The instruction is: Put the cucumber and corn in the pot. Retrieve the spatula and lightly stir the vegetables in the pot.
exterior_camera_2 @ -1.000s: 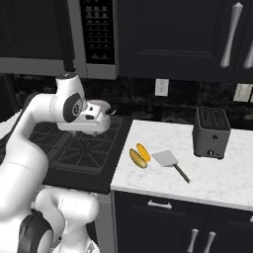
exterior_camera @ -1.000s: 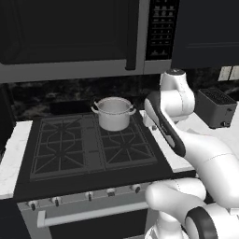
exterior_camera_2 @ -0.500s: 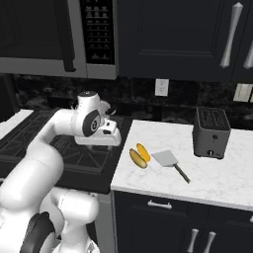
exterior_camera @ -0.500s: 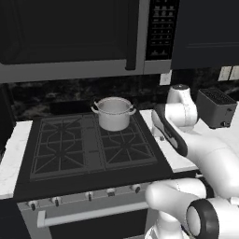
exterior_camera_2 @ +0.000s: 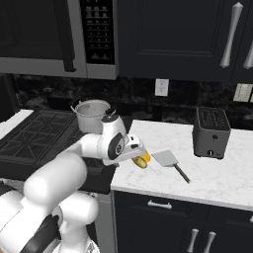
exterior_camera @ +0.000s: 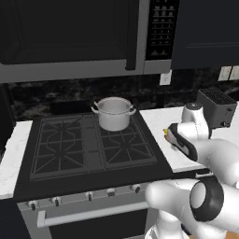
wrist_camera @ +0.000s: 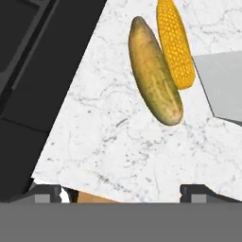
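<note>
A brownish-green cucumber (wrist_camera: 155, 73) and a yellow corn cob (wrist_camera: 176, 42) lie side by side and touching on the white marble counter (wrist_camera: 123, 142). The spatula's light-grey blade (wrist_camera: 222, 85) lies just beyond the corn, and its dark handle (exterior_camera_2: 182, 173) points toward the counter's front. My gripper (wrist_camera: 123, 194) hovers over the counter short of the cucumber, open, with nothing between its widely spread tips. From the right base view the hand (exterior_camera_2: 132, 149) covers the far part of the cucumber, and part of the corn (exterior_camera_2: 144, 160) peeks out beside it. The steel pot (exterior_camera: 113, 112) stands on the stove's back right burner.
The black gas stove (exterior_camera: 88, 144) adjoins the counter's left edge. A dark toaster (exterior_camera_2: 211, 132) stands at the back right of the counter. A microwave (exterior_camera: 70, 37) and dark cabinets hang overhead. Bare marble lies in front of the vegetables.
The arm has swung right from above the stove to over the counter and has come down close to the cucumber and corn. Pot, vegetables and spatula have not moved.
</note>
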Controlling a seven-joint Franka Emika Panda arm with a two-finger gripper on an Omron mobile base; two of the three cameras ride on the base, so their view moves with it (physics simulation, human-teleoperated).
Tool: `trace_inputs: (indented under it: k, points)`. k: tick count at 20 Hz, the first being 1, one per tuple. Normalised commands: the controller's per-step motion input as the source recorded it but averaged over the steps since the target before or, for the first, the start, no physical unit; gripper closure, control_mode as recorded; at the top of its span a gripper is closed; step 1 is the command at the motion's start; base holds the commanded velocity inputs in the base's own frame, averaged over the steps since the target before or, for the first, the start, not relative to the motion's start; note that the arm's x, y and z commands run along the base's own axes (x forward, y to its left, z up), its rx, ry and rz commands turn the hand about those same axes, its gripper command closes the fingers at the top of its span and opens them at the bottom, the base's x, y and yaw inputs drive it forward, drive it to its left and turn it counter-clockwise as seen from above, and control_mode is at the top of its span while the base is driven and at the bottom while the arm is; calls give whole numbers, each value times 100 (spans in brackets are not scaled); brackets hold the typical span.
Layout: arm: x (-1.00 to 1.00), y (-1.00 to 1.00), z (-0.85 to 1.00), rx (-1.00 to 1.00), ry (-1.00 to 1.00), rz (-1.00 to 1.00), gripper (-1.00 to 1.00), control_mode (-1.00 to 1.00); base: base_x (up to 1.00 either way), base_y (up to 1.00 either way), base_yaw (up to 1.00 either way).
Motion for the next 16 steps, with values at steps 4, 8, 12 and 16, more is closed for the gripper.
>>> trace_inputs:
  k: [4,8,12,16]
  points:
    - [55,-53,-3,0,12,4,-100,-100,0,0,0]
    - [63,-19,-40,0,13,0,-100,-100,0,0,0]
    - [57,-1,-52,0,7,0,-100,-100,0,0,0]
    - [42,-13,-37,1,3,0,-100,-100,0,0,0]
